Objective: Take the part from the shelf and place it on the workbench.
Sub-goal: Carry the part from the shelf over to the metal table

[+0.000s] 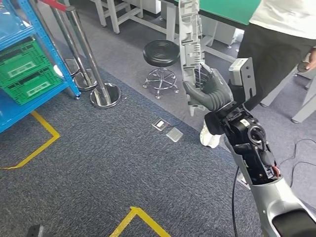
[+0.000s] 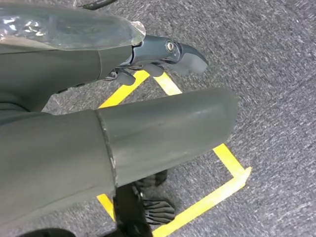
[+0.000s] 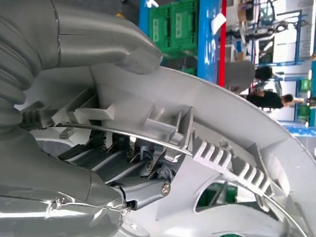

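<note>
The part (image 1: 190, 47) is a long grey ribbed plastic moulding, held upright in mid-air right of centre in the head view. My right hand (image 1: 209, 90) grips its lower section, dark fingers wrapped round the ribs. In the right wrist view the part (image 3: 223, 128) curves across the picture with my right hand (image 3: 111, 163) closed on its inner ribs. The green-topped workbench (image 1: 227, 10) stands at the far top, just behind the part. My left hand (image 2: 149, 123) hangs over the grey carpet with nothing in it, thumb and fingers extended.
A blue shelf (image 1: 44, 44) with green crates (image 1: 26, 69) stands at the left. Chrome barrier posts (image 1: 100, 91) and a black stool (image 1: 161, 54) are on the carpet ahead. A person (image 1: 275, 44) in a white top stands at the right by the bench. Yellow floor tape (image 1: 138, 217) lies below.
</note>
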Available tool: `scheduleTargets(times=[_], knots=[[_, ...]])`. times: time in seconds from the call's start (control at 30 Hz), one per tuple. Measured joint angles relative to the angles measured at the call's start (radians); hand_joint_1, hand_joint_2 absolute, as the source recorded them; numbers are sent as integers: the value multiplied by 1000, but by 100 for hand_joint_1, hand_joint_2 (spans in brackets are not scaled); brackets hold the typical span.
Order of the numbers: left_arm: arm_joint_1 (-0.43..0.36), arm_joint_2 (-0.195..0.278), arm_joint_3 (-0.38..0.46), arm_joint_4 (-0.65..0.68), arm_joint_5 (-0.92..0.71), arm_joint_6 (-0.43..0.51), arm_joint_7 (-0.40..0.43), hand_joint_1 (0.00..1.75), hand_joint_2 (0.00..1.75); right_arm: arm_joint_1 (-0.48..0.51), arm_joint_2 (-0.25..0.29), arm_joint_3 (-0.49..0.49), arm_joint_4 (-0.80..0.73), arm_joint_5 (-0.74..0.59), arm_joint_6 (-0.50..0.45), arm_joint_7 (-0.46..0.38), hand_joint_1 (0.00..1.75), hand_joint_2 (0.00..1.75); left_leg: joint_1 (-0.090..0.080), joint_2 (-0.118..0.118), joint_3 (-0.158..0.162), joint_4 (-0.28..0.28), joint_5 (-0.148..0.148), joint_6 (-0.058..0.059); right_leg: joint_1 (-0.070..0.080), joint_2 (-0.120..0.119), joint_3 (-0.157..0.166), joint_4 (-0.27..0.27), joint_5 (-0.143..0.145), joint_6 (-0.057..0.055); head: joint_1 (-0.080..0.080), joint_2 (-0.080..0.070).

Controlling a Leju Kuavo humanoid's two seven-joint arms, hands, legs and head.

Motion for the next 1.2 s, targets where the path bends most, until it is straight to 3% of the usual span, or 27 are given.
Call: scheduleTargets(times=[0.03, 0.07, 0.1, 0.17, 0.23, 0.33, 0.4, 0.47, 0.53, 0.57, 0.6, 0.63, 0.7, 0.77, 0.87, 0.93, 1.03, 1.07, 1.1, 1.13, 1.2], knots=[[2, 0, 0, 0, 0, -1, 0, 0, 0, 1, 0, 0, -1, 0, -2, 2, 175, 175, 1, -3, -32, 65, -22, -2, 0, 6, -1, 0, 0, -1, -5, 0], [4, 0, 0, 0, 0, -2, 0, 0, 0, 3, 0, 0, -1, 0, -4, 5, 175, 175, 1, -4, -49, 97, -24, -3, 0, 13, -1, 0, 1, -1, -9, 0], [4, 0, 0, 0, 0, -4, 0, 0, 0, 6, 0, 0, -2, 0, -6, 7, 175, 175, 2, -5, -48, 88, -6, -3, 0, 20, -1, 1, 1, -1, -12, 0], [3, 1, 0, 0, 0, -4, 0, 0, 0, 10, 0, 0, -4, 0, -9, 11, 175, 175, 4, -13, 6, -35, 68, 2, -1, 35, 0, 2, 0, 0, -16, 0], [1, 2, 0, 0, 0, -4, 0, 0, 0, 10, 0, 0, -6, 0, -10, 11, 175, 175, 4, -32, 66, -165, 118, 9, 2, 50, -3, 5, 0, 5, -20, 0], [-1, 4, 0, 0, 0, -5, 0, 0, 0, 13, 0, -1, -8, -1, -12, 12, 175, 175, 2, -33, 84, -207, 124, 19, 2, 65, -8, 4, 4, 20, -17, 0], [-4, 3, 0, 0, 0, -5, 1, 0, 0, 17, -1, -2, -8, -1, -14, 12, 175, 175, 5, -23, 88, -214, 129, 31, 0, 53, -17, 25, -12, 31, -14, 0], [-6, 2, 0, 0, 0, -5, 1, 0, 0, 21, -2, -3, -8, -1, -15, 12, 175, 175, 7, -13, 90, -219, 131, 40, -2, 23, -58, 122, -70, 40, -4, 0], [-5, 2, 0, 0, 0, -5, 2, 0, 0, 24, -3, -4, -9, -1, -15, 11, 175, 175, 6, -3, 90, -218, 131, 43, -4, 7, -122, 265, -135, 46, 6, 0], [-4, 2, 0, 0, 0, -5, 2, 0, 0, 27, -3, -4, -8, -1, -16, 11, 175, 175, 6, 2, 90, -218, 130, 43, -5, 4, -140, 308, -146, 48, 9, 0], [-4, 2, 0, 0, 0, -5, 3, 0, 0, 29, -3, -4, -8, -1, -17, 11, 175, 175, 6, 7, 91, -218, 130, 43, -6, 2, -141, 311, -137, 49, 13, 0], [-4, 1, 0, 0, 0, -5, 3, 0, 0, 31, -3, -4, -8, -1, -18, 11, 175, 175, 7, 11, 92, -218, 129, 42, -7, -2, -120, 272, -110, 48, 17, 0], [-4, 0, 0, 0, 0, -5, 4, 0, 0, 31, -3, -6, -10, 0, -18, 10, 175, 175, 5, 19, 96, -216, 124, 35, -5, -21, -45, 125, -43, 46, 27, 0], [-5, 0, 0, 0, -2, -5, 4, 0, 0, 30, -3, -9, -12, 1, -18, 8, 175, 175, 0, 27, 96, -212, 121, 27, 0, -37, 1, 27, -15, 38, 31, 0], [-5, 0, 0, 0, -5, -5, 5, 0, 0, 33, -3, -13, -14, 2, -18, 7, 175, 175, -2, 40, 95, -210, 117, 13, 4, -26, 4, 9, -14, 21, 24, 0], [-7, 0, 0, 0, -6, -5, 6, 0, 0, 33, -3, -15, -16, 2, -18, 7, 175, 175, 2, 28, 77, -168, 85, 4, 1, -15, 4, 4, -9, 9, 17, 0], [-5, 0, 0, 0, -7, -5, 7, 0, 0, 34, -3, -17, -17, 3, -18, 6, 175, 175, 3, -1, -17, 31, -10, -2, 1, 2, 3, 3, -7, -1, -2, 0], [-4, 0, 0, 0, -7, -6, 7, 0, 0, 35, -3, -17, -17, 3, -18, 6, 175, 175, 3, -4, -45, 84, -23, -2, 1, 9, 3, 3, -7, -1, -7, 0], [-3, -1, 0, 0, -7, -6, 7, 0, 0, 37, -3, -17, -17, 3, -18, 7, 175, 175, 3, -6, -57, 101, -16, -1, 2, 16, 4, 3, -7, -1, -10, 0], [-2, -1, 0, 0, -8, -6, 8, 0, 0, 38, -3, -18, -17, 3, -18, 7, 175, 175, 3, -6, -47, 74, 10, 1, 2, 24, 5, 3, -7, -1, -13, 0], [-4, -1, 0, 0, -8, -5, 8, 0, 0, 39, -3, -18, -18, 3, -17, 8, 175, 175, 2, -21, 16, -69, 86, 11, 2, 40, 6, 3, -7, 0, -16, 0]])
